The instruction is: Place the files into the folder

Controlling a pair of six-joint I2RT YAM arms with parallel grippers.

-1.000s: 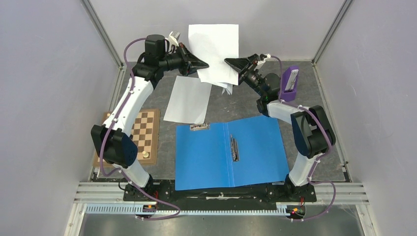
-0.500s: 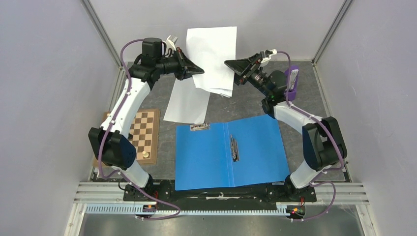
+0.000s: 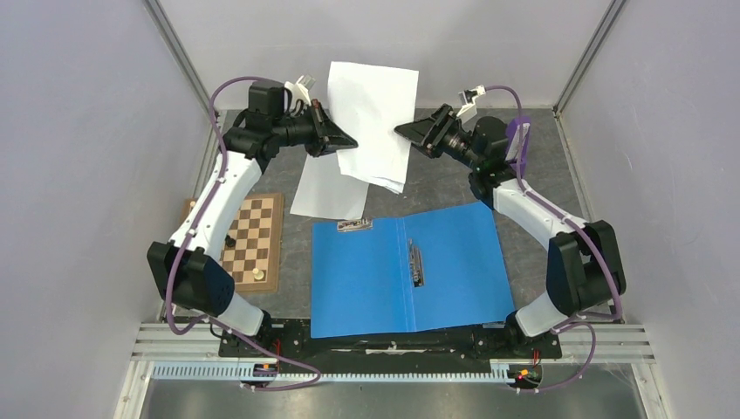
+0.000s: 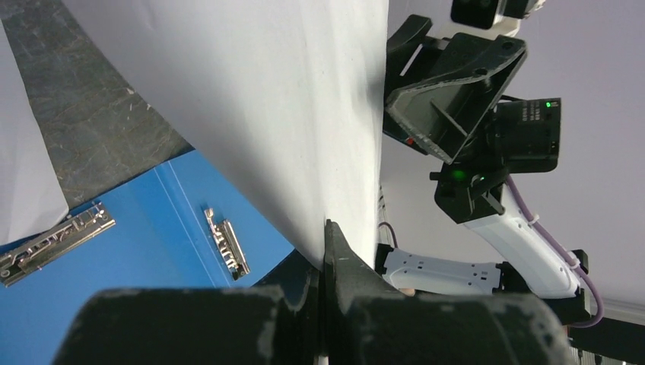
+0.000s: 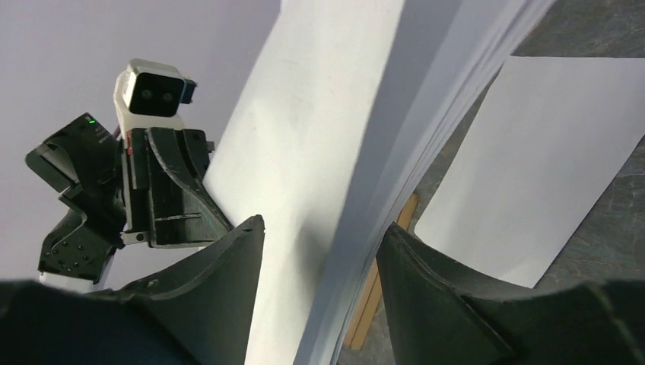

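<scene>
Left gripper (image 3: 345, 140) stays pinched shut on the lifted files (image 3: 373, 118), while the right gripper (image 3: 408, 131), spread wide a second ago, is narrowing around their opposite edge, fingers either side but not yet clamped. Once both hold, the stack can be carried down to the open folder (image 3: 410, 271), which lies nearer the arm bases; one loose sheet (image 3: 332, 183) rests on the tabletop (image 3: 436, 188).

A lab test cell: plain grey walls (image 3: 78, 175) enclosing arms bolted to a railed table (image 3: 558, 183).

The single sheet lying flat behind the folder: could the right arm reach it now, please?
Probably not directly: the held sheets hang between the right claw and that sheet, and its fingers straddle their edge.
</scene>
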